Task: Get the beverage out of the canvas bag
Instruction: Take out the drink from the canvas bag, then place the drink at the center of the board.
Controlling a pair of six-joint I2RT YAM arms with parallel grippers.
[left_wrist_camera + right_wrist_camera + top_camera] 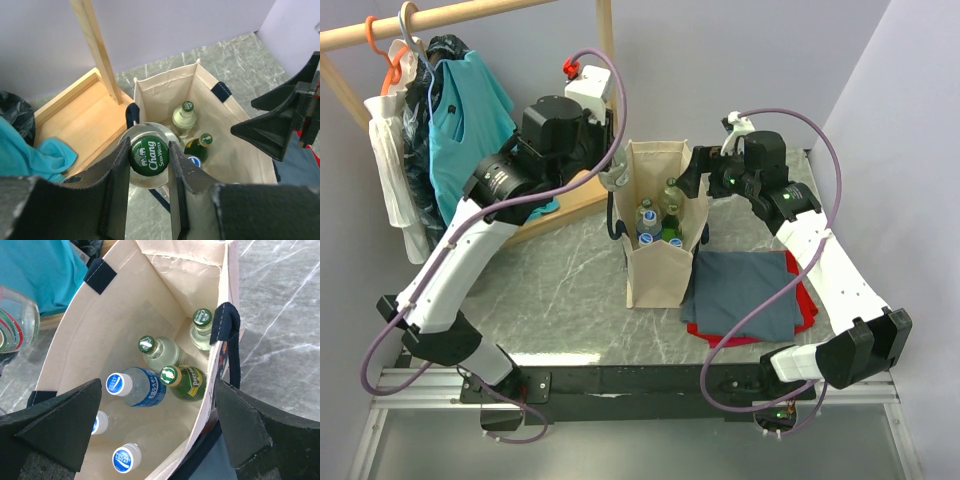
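The beige canvas bag (pixel 655 265) stands upright mid-table with its navy handles (pixel 225 325) hanging. My left gripper (pixel 149 165) is shut on the neck of a clear glass beverage bottle (pixel 149 155) with a green Chang cap, held over the bag's left rim, outside the opening. The same bottle (pixel 15 327) shows at the left edge of the right wrist view. My right gripper (pixel 159 390) is open and straddles the bag's right wall, holding nothing. Several bottles remain inside: a green Perrier (pixel 185 382), a blue-labelled Pocari Sweat (pixel 140 387) and clear ones with green caps (pixel 160 350).
A wooden rack base (pixel 75 120) with an upright post (pixel 97 50) sits left of the bag, with a teal garment (pixel 465 125) hanging over it. A folded grey-blue cloth (pixel 745 290) on a red cloth (pixel 800 315) lies right of the bag.
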